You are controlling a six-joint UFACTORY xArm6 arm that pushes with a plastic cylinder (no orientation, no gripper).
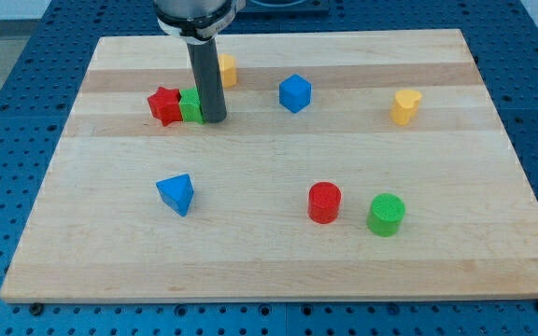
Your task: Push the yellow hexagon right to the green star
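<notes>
The yellow hexagon [227, 70] sits near the view's top left, partly hidden behind my rod. The green star [191, 105] lies below and left of it, touching a red star [163, 105] on its left. My tip [214, 119] rests on the board right against the green star's right side, below the yellow hexagon. The rod covers the green star's right edge and the hexagon's left edge.
A blue cube [295, 93] lies right of the hexagon. A yellow heart-like block [404, 106] is at the right. A blue triangle [176, 194], a red cylinder [324, 203] and a green cylinder [386, 215] lie lower on the wooden board [278, 271].
</notes>
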